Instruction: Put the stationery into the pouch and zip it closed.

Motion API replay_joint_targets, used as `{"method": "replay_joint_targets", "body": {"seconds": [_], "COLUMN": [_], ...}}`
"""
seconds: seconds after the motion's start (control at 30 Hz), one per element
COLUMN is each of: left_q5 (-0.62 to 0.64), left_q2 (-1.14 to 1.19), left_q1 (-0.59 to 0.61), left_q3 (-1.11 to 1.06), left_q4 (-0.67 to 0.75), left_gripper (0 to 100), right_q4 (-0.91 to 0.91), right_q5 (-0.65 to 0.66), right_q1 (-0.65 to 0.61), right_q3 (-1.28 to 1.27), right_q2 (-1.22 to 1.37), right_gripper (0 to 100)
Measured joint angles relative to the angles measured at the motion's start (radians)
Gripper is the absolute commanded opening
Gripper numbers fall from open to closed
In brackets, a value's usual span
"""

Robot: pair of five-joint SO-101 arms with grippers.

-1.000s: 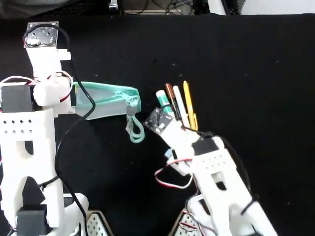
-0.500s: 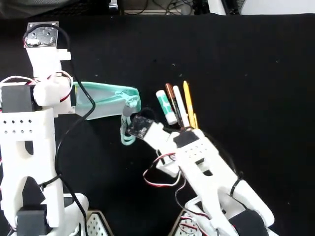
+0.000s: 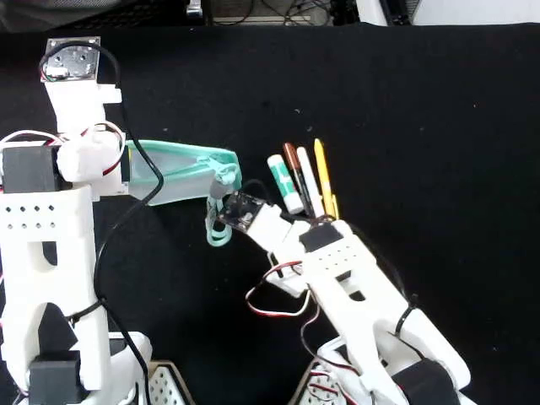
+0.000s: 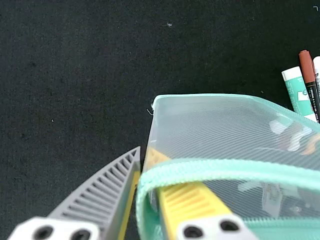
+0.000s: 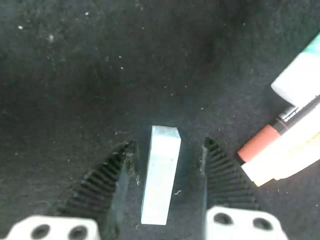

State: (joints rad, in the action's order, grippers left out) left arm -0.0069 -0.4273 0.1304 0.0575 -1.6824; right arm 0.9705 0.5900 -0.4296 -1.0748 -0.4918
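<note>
The mint, see-through pouch (image 3: 181, 173) lies at the left of the black mat, its mouth edge (image 4: 210, 167) gaping. My left gripper (image 3: 126, 169) (image 4: 144, 152) is shut on the pouch's end, with the yellow finger inside and the grey finger outside. A glue stick (image 3: 285, 184) (image 5: 300, 70), a brown pen (image 3: 295, 173) (image 5: 265, 142), a white pen (image 3: 309, 181) and a yellow pen (image 3: 323, 173) lie side by side in the middle. My right gripper (image 3: 224, 211) (image 5: 169, 144) is open in front of the pens, low over the mat. A pale eraser (image 5: 161, 181) lies between its fingers, with gaps on both sides.
The pouch's mint loop strap (image 3: 218, 234) curls right beside my right wrist's camera mount. The black mat (image 3: 422, 126) is bare to the right and at the back. Both arm bases stand at the front edge.
My right gripper moved a little left to over the eraser, then barely shifted. The left arm and the pouch stayed still.
</note>
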Motion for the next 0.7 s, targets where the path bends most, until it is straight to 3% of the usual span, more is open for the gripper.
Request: {"method": "replay_joint_targets", "body": {"seconds": [0.27,0.7], "left_q5": [0.000,0.000], "left_q2": [0.000,0.000], "left_q1": [0.000,0.000], "left_q3": [0.000,0.000], "left_q4": [0.000,0.000], "left_gripper": [3,3], "right_q4": [0.000,-0.086], "right_q5": [0.000,0.000], "right_q1": [0.000,0.005], "right_q3": [0.000,0.058], "right_q2": [0.003,0.229], "right_gripper": [19.4,19.4]}}
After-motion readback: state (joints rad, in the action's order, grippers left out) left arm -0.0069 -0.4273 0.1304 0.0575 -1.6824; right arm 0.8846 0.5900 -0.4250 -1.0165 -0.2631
